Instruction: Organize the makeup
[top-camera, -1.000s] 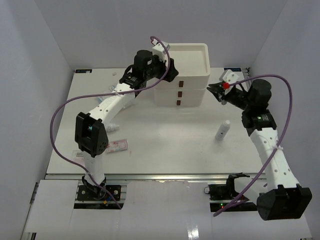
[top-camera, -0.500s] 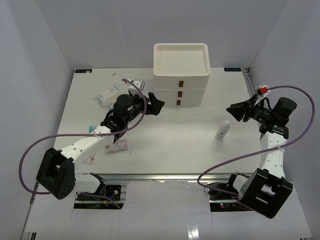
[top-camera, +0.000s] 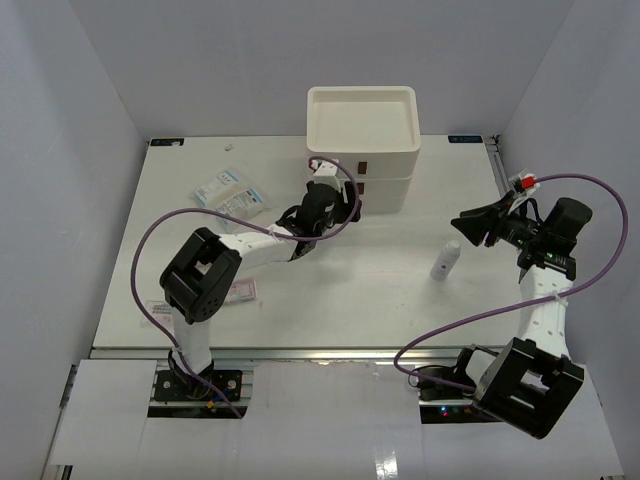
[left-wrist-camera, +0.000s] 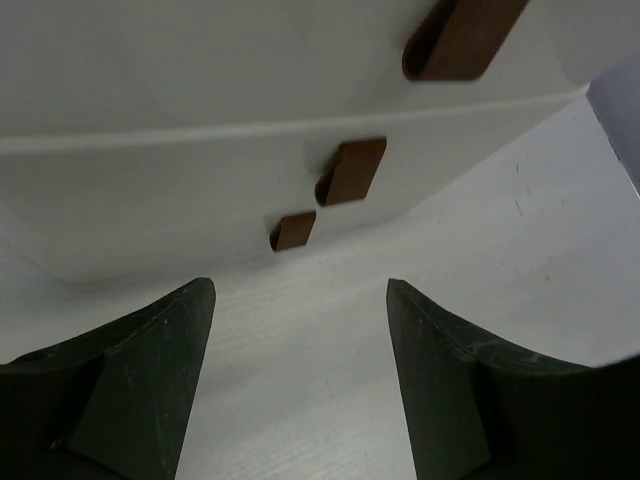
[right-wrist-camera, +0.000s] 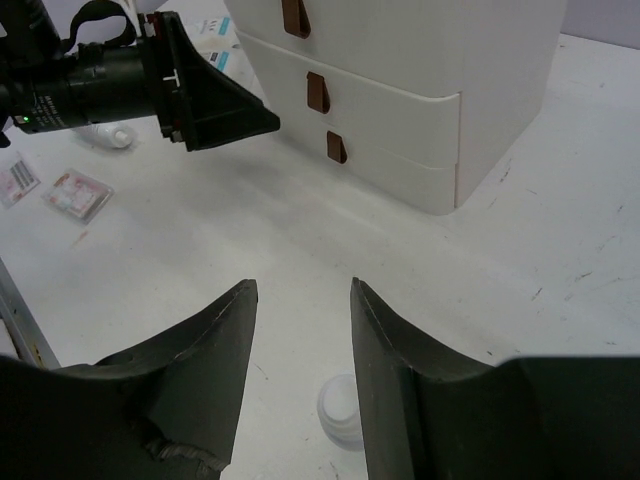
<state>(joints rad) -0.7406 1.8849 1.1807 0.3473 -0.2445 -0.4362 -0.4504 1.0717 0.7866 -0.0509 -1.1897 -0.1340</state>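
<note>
your right end effector (top-camera: 463, 225) part-spread, empty | slim white tube (top-camera: 445, 260) on surface, just near-left of its tips, seems upright | left end effector (left-wrist-camera: 300, 290) wide, empty, well apart at white three-drawer box (top-camera: 362, 150) | right arm nearer

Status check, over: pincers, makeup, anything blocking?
Left pincer open, empty, facing drawer box. Right pincer open, empty, by white tube. Packets loose on table. Nothing blocking.

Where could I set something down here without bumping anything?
Widest bare patch: the table between the pink packet and the white tube. Also bare: back right corner beside the drawer box. Crowded: left side with clear packets, and the box front, by the left arm.
</note>
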